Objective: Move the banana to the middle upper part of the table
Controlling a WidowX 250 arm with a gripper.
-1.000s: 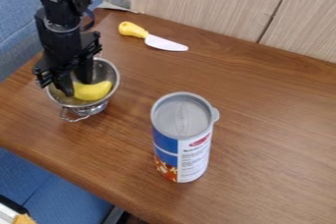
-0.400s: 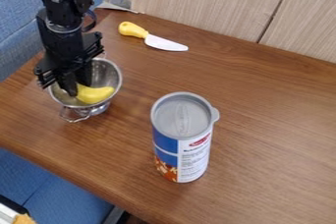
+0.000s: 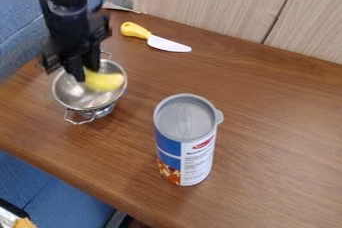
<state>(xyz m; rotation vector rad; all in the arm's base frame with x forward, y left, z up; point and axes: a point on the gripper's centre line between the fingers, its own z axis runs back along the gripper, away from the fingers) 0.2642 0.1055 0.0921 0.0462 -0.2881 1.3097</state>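
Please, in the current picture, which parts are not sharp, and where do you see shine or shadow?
In the camera view: the gripper and the banana are blurred, probably by motion; the can and the knife look clearer; pale shine inside the metal colander; a soft darker shade on the table below the can.

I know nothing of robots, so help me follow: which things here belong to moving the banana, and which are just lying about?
For the job:
gripper
banana, in its grip
metal colander beneath
table, its middle upper part the goal

Just lying about:
yellow-handled knife
upright canister with grey lid
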